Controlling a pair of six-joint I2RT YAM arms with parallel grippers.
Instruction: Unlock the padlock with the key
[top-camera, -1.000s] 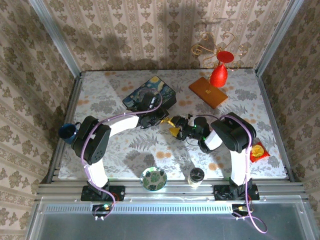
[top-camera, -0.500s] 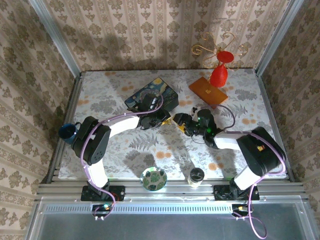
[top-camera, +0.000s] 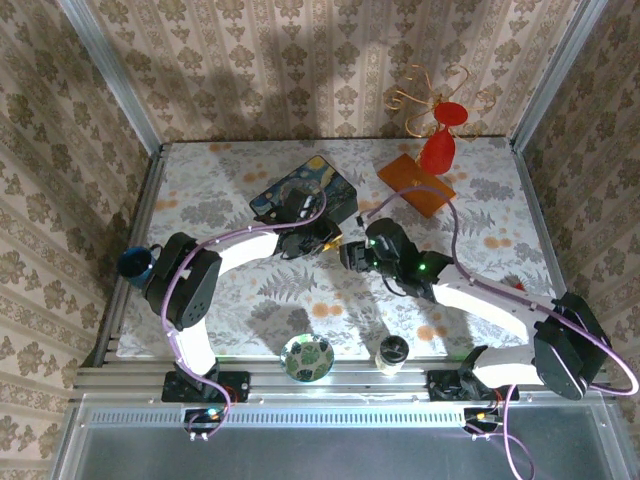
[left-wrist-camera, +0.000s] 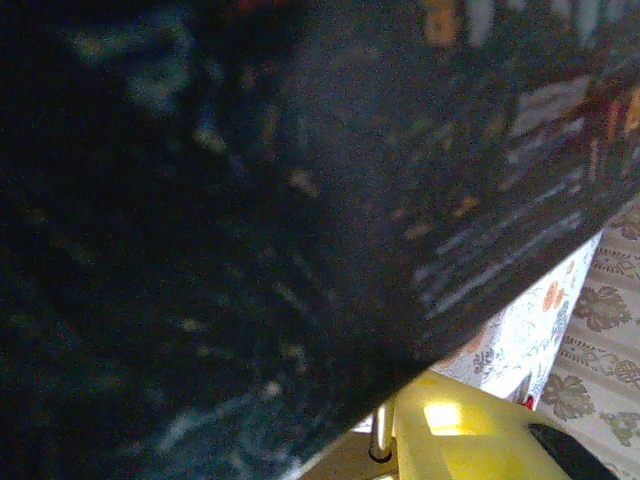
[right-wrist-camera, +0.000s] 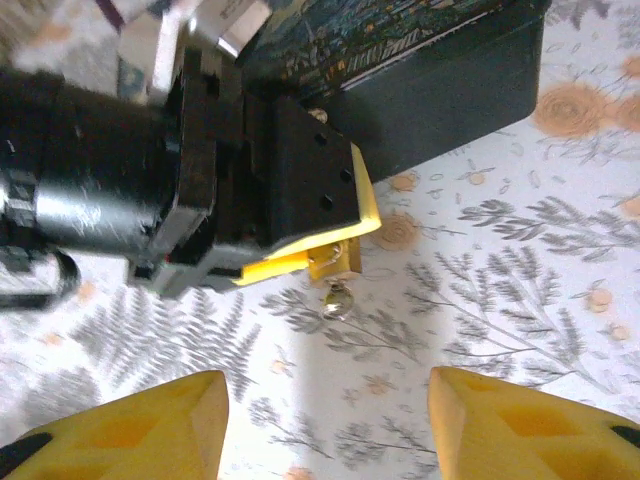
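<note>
In the right wrist view the small brass padlock (right-wrist-camera: 337, 262) sits clamped between the yellow fingers (right-wrist-camera: 300, 262) of my left gripper (top-camera: 327, 240), just above the flowered table. The key (right-wrist-camera: 338, 299) sticks out of the padlock's underside, its silvery bow hanging free. My right gripper (right-wrist-camera: 325, 420) faces it from a short way off, open, its two yellow fingertips wide apart with only tabletop between them. From above, the right gripper (top-camera: 351, 254) sits just right of the left one. In the left wrist view the silvery shackle (left-wrist-camera: 380, 432) shows beside a yellow finger (left-wrist-camera: 470, 440).
The dark blue starry box (top-camera: 300, 194) lies right behind the left gripper and looms close in the left wrist view (left-wrist-camera: 250, 200). An orange board (top-camera: 415, 183) with a red ornament stands back right. A blue cup (top-camera: 135, 263) sits at the left edge; a green bowl (top-camera: 307, 357) and a lidded cup (top-camera: 392, 352) sit near the front.
My right arm has swung its elbow far out to the right and stretched low. Its gripper stays beside the padlock with its jaws somewhat narrower. The left arm has stayed put.
</note>
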